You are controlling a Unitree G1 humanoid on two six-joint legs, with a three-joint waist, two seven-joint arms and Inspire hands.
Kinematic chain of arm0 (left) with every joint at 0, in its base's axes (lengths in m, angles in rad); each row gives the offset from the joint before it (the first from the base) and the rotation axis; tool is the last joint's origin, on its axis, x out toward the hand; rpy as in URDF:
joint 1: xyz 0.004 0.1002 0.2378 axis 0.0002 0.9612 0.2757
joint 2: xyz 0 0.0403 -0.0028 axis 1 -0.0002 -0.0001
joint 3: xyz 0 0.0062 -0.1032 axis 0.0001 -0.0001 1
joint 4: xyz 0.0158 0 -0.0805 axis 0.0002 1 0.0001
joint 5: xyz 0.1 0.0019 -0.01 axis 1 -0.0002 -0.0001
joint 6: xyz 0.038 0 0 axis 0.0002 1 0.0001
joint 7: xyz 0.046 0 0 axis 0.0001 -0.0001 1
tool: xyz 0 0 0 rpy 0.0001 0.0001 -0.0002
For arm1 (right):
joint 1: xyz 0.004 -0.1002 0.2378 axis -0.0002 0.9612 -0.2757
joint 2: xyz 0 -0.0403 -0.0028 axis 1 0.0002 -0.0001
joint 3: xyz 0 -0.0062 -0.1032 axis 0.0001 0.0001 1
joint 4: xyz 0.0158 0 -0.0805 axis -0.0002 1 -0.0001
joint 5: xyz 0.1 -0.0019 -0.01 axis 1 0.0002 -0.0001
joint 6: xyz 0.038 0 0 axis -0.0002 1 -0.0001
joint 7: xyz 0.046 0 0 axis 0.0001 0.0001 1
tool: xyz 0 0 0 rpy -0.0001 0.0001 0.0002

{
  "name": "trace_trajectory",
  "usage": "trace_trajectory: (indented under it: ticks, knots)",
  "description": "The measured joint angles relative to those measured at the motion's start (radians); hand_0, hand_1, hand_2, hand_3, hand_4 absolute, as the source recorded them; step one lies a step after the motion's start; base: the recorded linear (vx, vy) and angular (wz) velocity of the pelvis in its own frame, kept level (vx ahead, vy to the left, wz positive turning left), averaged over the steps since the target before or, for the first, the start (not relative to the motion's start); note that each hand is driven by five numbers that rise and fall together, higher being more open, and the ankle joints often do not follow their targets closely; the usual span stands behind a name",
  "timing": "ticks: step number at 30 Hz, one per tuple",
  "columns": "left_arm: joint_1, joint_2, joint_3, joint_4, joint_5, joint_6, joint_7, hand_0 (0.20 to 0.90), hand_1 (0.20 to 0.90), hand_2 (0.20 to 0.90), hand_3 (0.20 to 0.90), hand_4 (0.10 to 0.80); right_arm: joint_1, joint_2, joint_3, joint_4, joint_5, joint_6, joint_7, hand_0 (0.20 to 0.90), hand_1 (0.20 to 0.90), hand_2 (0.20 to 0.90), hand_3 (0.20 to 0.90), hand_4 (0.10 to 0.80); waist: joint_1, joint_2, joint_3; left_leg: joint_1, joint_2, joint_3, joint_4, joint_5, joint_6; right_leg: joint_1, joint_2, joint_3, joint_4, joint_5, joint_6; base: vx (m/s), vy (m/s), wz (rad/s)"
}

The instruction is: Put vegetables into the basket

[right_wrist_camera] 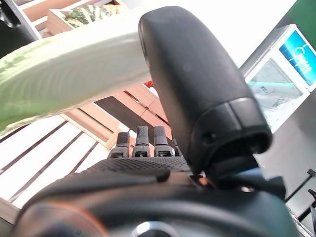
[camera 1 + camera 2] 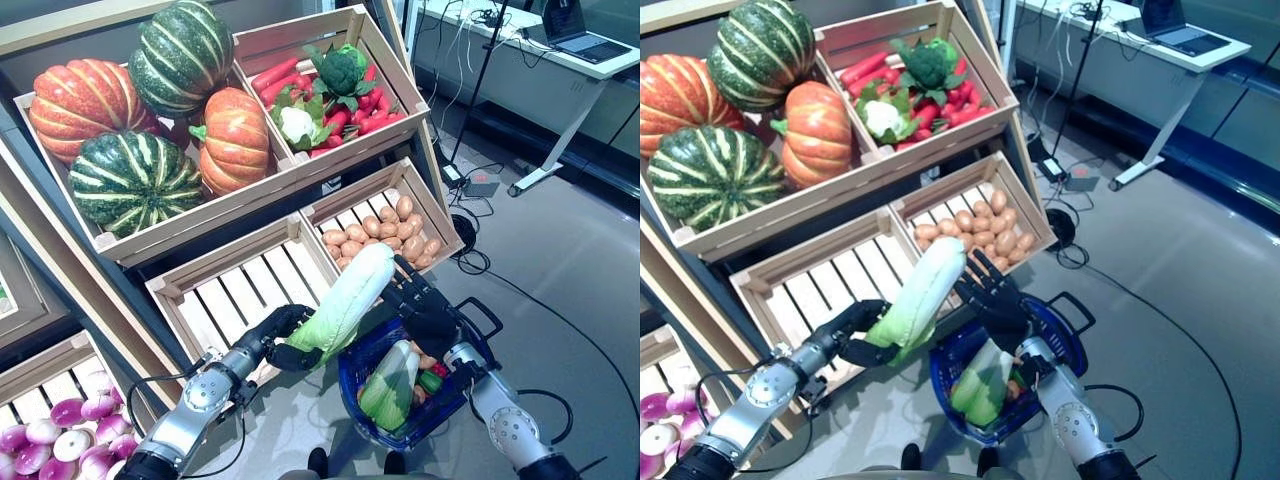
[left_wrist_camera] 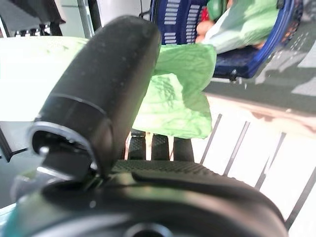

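Note:
A long napa cabbage (image 2: pixel 345 300) hangs tilted above the rim of the blue basket (image 2: pixel 347 372), leafy green end down. My left hand (image 2: pixel 285 335) is shut on that leafy end (image 3: pixel 173 94), fingers curled under it. My right hand (image 2: pixel 425 305) is open with its fingers spread, just right of the cabbage's white end, and its thumb (image 1: pixel 192 84) lies against the pale stalk (image 1: pixel 74 64). The basket sits under my right forearm. It holds another cabbage (image 2: pixel 390 390) and small red and green vegetables.
A slanted wooden stand holds crates: pumpkins (image 2: pixel 130 120), carrots with broccoli and cauliflower (image 2: pixel 320 90), potatoes (image 2: pixel 385 235), and a bare slatted crate (image 2: pixel 240 290) behind my left hand. Purple onions (image 2: pixel 60 430) lie lower left. A desk with a laptop (image 2: pixel 585 45) stands at the back right.

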Motion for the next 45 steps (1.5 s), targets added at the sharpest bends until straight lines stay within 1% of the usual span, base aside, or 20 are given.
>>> trace_trajectory:
  ticks: [4,7,11,13,20,23,27,32,35,37,39,43,44,45]
  knots:
    - [-0.005,0.013,-0.019,0.000,-0.052,0.021,-0.081,0.300,0.300,0.300,0.300,0.400,-0.028,-0.032,0.026,0.000,0.001,0.022,0.080,0.900,0.900,0.900,0.900,0.800,0.000,-0.004,-0.004,0.000,0.000,0.000,0.000,0.000,0.000,0.000,0.000,0.000,0.000,0.000,0.000,0.000,0.000,0.00]
    - [-0.011,0.017,-0.046,0.001,-0.079,0.029,-0.134,0.300,0.300,0.300,0.300,0.400,-0.056,-0.037,0.038,0.000,0.001,0.042,0.149,0.900,0.900,0.900,0.900,0.800,0.002,-0.005,-0.006,0.000,-0.001,-0.001,0.000,0.000,0.000,0.001,-0.001,-0.001,0.000,0.000,0.000,0.000,0.000,0.00]
    - [-0.029,0.017,-0.078,0.003,-0.081,0.029,-0.176,0.300,0.300,0.300,0.300,0.400,-0.084,-0.045,0.049,0.000,0.001,0.073,0.225,0.900,0.900,0.900,0.900,0.800,0.004,-0.006,-0.011,0.002,-0.001,-0.004,0.000,0.000,0.000,0.003,-0.001,-0.002,0.000,0.000,0.000,0.000,0.000,0.00]
    - [-0.034,0.017,-0.080,0.003,-0.081,0.029,-0.185,0.300,0.300,0.300,0.300,0.400,-0.089,-0.055,0.064,0.000,0.001,0.085,0.258,0.900,0.900,0.900,0.900,0.800,0.007,-0.006,-0.012,0.003,-0.001,-0.004,0.000,0.000,0.000,0.005,-0.001,-0.002,0.000,0.000,0.000,0.000,0.000,0.00]
    - [-0.040,0.017,-0.083,0.003,-0.067,0.029,-0.192,0.300,0.300,0.300,0.300,0.400,-0.089,-0.060,0.066,-0.005,-0.002,0.126,0.279,0.900,0.900,0.900,0.900,0.800,0.009,0.002,-0.018,0.003,-0.001,-0.004,0.000,0.000,0.000,0.004,0.000,-0.002,0.000,0.000,0.000,0.000,0.000,0.00]
    - [-0.041,0.019,-0.084,0.003,-0.055,0.029,-0.192,0.300,0.300,0.300,0.300,0.400,-0.089,-0.073,0.075,-0.017,-0.004,0.161,0.310,0.900,0.900,0.900,0.900,0.800,0.009,0.002,-0.019,0.002,-0.001,-0.003,0.000,0.000,0.000,0.003,-0.001,-0.001,0.000,0.000,0.000,0.000,0.000,0.00]
    - [-0.040,0.027,-0.087,0.004,-0.055,0.029,-0.192,0.300,0.300,0.300,0.300,0.400,-0.089,-0.090,0.075,-0.016,-0.012,0.173,0.311,0.900,0.900,0.900,0.900,0.800,0.009,0.002,-0.019,0.002,-0.001,-0.003,0.000,0.000,0.000,0.003,0.000,-0.001,0.000,0.000,0.000,0.000,0.000,0.00]
    - [-0.040,0.028,-0.087,0.007,-0.031,0.029,-0.191,0.300,0.300,0.300,0.300,0.400,-0.089,-0.102,0.074,-0.016,-0.024,0.200,0.313,0.900,0.900,0.900,0.900,0.800,0.008,-0.005,-0.023,0.002,-0.001,-0.003,0.000,0.000,0.000,0.003,0.000,-0.001,0.000,0.000,0.000,0.000,0.000,0.00]
    - [-0.040,0.040,-0.087,0.008,-0.017,0.028,-0.193,0.300,0.300,0.300,0.300,0.400,-0.090,-0.111,0.074,-0.016,-0.063,0.209,0.342,0.900,0.900,0.900,0.900,0.800,0.009,-0.013,-0.027,0.000,-0.001,-0.003,0.000,0.000,0.000,0.001,0.000,-0.001,0.000,0.000,0.000,0.000,0.000,0.00]
    - [-0.041,0.063,-0.090,0.009,-0.017,0.027,-0.217,0.300,0.300,0.300,0.300,0.400,-0.101,-0.146,0.075,-0.016,-0.135,0.219,0.398,0.900,0.900,0.900,0.900,0.800,0.009,-0.018,-0.031,0.000,-0.001,-0.003,0.000,0.000,0.000,0.001,-0.001,-0.001,0.000,0.000,0.000,0.000,0.000,0.00]
    - [-0.041,0.078,-0.096,0.009,-0.016,0.027,-0.240,0.300,0.300,0.300,0.300,0.400,-0.105,-0.172,0.077,-0.016,-0.178,0.227,0.422,0.900,0.900,0.900,0.900,0.800,0.009,-0.021,-0.033,-0.001,-0.001,-0.003,0.000,0.000,0.000,0.001,0.000,-0.001,0.000,0.000,0.000,0.000,0.000,0.00]
    - [-0.049,0.110,-0.132,0.008,-0.017,0.026,-0.290,0.300,0.300,0.300,0.300,0.400,-0.109,-0.240,0.109,-0.016,-0.212,0.231,0.467,0.900,0.900,0.900,0.900,0.800,0.011,-0.022,-0.033,0.000,-0.001,-0.004,0.000,0.000,0.000,0.002,0.000,-0.001,0.000,0.000,0.000,0.000,0.000,0.00]
    - [-0.049,0.110,-0.134,0.008,-0.017,0.026,-0.298,0.300,0.300,0.300,0.300,0.400,-0.109,-0.244,0.109,-0.016,-0.212,0.233,0.473,0.719,0.719,0.719,0.719,0.679,0.011,-0.022,-0.033,0.000,-0.001,-0.004,0.000,0.000,0.000,0.002,-0.001,-0.001,0.000,0.000,0.000,0.000,0.000,0.00]
    - [-0.049,0.109,-0.136,0.008,-0.017,0.026,-0.309,0.300,0.300,0.300,0.300,0.400,-0.109,-0.249,0.110,-0.016,-0.212,0.234,0.481,0.300,0.300,0.300,0.300,0.400,0.011,-0.022,-0.033,0.001,-0.001,-0.004,0.000,0.000,0.000,0.002,-0.001,-0.001,0.000,0.000,0.000,0.000,0.000,0.00]
